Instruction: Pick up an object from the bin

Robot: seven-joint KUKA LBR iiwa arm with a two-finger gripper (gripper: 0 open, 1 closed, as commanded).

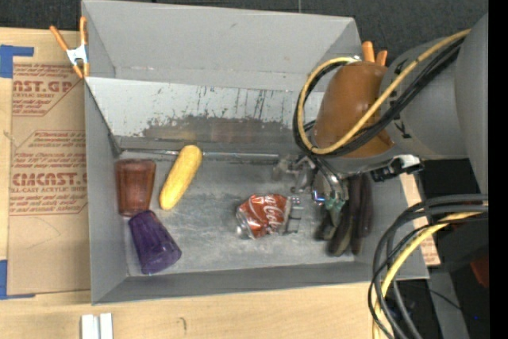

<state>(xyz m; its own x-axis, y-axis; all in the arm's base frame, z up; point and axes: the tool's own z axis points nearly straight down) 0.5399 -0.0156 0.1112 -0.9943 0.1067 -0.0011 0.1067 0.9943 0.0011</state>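
Note:
My gripper (pixel 292 193) hangs low in the bin's right half, under the orange wrist cover. It looks open: one fingertip (pixel 295 215) stands against the right edge of a crushed red cola can (pixel 260 216), the other nearer the back wall. Nothing is between the fingers. The can lies on the floor near the front wall, just left of the gripper. A dark, long thing (pixel 347 220) lies along the right wall, just right of the gripper and partly hidden by it.
In the left half lie a yellow banana-shaped thing (pixel 181 175), a brown cup (pixel 136 186) and a purple cup (pixel 153 243) on its side by the front left corner. The arm and its cables cover the bin's right rim.

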